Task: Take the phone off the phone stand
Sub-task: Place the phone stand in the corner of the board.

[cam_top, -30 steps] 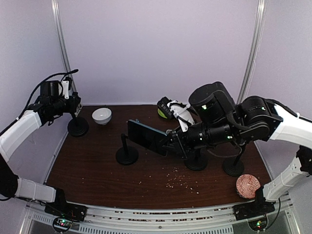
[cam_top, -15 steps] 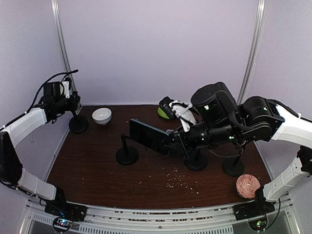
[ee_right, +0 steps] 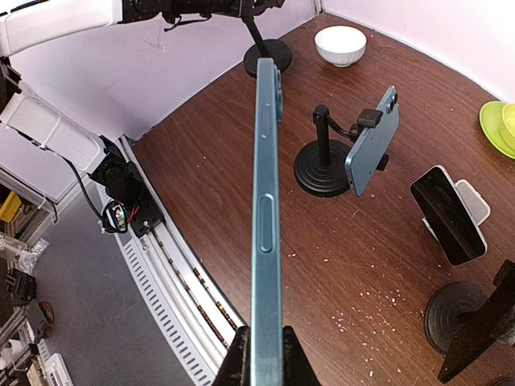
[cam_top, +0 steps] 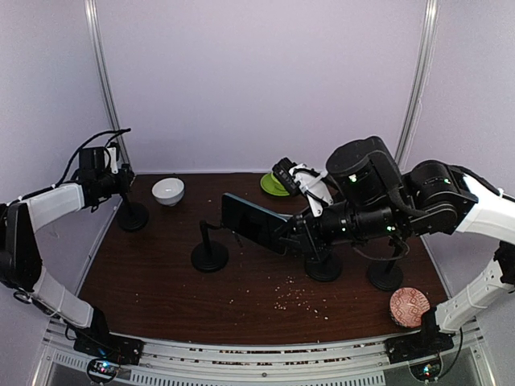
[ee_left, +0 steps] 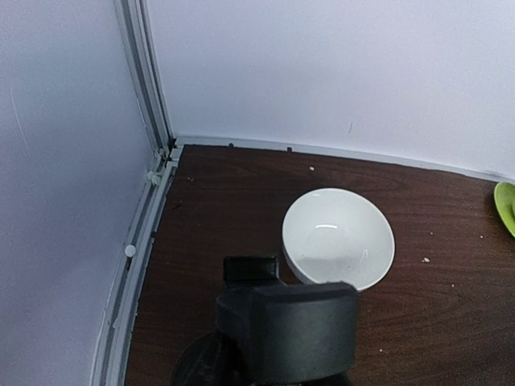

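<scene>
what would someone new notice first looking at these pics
First the right hand, out over the middle of the table, clamped on a blue phone held in the air, free of any stand. Beside it, a second blue phone sits clipped in a black stand. A white bowl stands out against the dark wood at the back left.

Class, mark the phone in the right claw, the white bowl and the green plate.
phone (ee_right: 265, 201), right wrist view, its side edge.
white bowl (ee_left: 338, 240), left wrist view, inner hollow.
green plate (cam_top: 267, 187), top external view, left rim.
</scene>
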Robot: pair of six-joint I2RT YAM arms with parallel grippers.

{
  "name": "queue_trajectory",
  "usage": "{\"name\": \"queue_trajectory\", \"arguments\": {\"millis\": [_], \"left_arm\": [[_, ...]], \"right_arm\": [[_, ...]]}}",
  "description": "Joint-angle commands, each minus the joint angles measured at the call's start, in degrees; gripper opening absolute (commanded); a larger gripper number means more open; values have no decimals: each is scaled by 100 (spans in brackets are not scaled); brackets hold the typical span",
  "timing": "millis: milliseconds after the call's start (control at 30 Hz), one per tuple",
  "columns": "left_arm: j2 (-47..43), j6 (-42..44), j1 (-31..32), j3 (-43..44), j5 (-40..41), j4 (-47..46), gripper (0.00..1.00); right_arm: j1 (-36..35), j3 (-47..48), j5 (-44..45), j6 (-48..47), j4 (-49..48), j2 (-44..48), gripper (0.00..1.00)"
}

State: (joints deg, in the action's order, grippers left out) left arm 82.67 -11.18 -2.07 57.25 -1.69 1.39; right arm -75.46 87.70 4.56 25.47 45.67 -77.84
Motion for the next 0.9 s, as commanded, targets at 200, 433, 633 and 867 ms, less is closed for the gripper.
{"name": "queue_trajectory", "arguments": {"millis": [200,433,633,867], "left_arm": [[-188,-213,-126,-595,94,-836,3],[-301,-290,-143,-847,176,-838,14],[-475,-347,-150,-997,278,-777,25],[-881,-334,-151,-1102,347,-621,59]], "right_arm": [[23,39,127,71,-225,133,0],[23,80,108,98,-242,103,0],[23,39,115,142,-256,150,0],[26,27,149,107,-256,216,0]]}}
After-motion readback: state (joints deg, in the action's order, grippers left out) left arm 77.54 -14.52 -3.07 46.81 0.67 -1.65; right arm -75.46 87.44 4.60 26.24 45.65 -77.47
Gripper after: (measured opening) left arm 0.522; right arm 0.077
